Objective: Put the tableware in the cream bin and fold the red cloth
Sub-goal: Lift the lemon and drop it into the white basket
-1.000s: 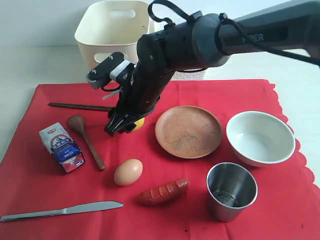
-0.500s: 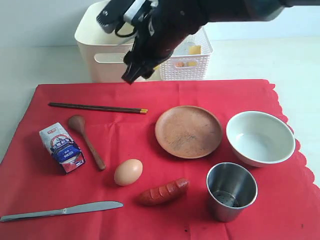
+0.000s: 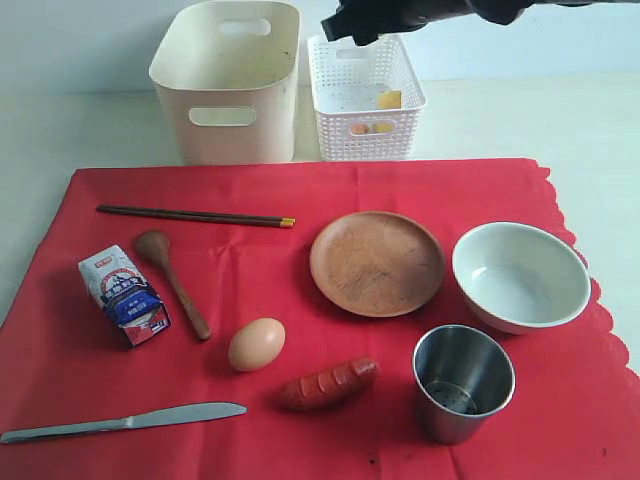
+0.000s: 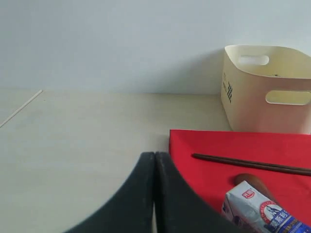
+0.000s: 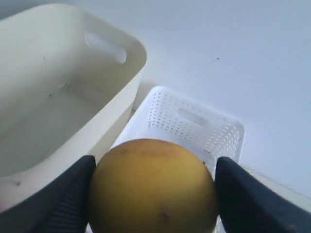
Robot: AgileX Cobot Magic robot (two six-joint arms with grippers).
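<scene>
On the red cloth (image 3: 300, 190) lie dark chopsticks (image 3: 195, 215), a wooden spoon (image 3: 175, 275), a silver knife (image 3: 120, 422), a wooden plate (image 3: 377, 262), a white bowl (image 3: 520, 275) and a steel cup (image 3: 463, 380). The cream bin (image 3: 228, 80) stands behind the cloth, with nothing showing inside. My right gripper (image 3: 345, 25) hangs high over the back of the table, shut on a round yellow fruit (image 5: 153, 189). My left gripper (image 4: 155, 160) is shut with nothing in it, off the cloth's left edge (image 4: 175, 145), and does not show in the exterior view.
A white lattice basket (image 3: 362, 95) with a few small food pieces stands right of the bin, below the held fruit. A blue-white carton (image 3: 123, 295), an egg (image 3: 256, 344) and a sausage (image 3: 327, 384) lie on the cloth among the tableware.
My right arm lifted the yellow fruit off the cloth near the chopsticks and carried it up and back over the lattice basket. The tableware has not moved.
</scene>
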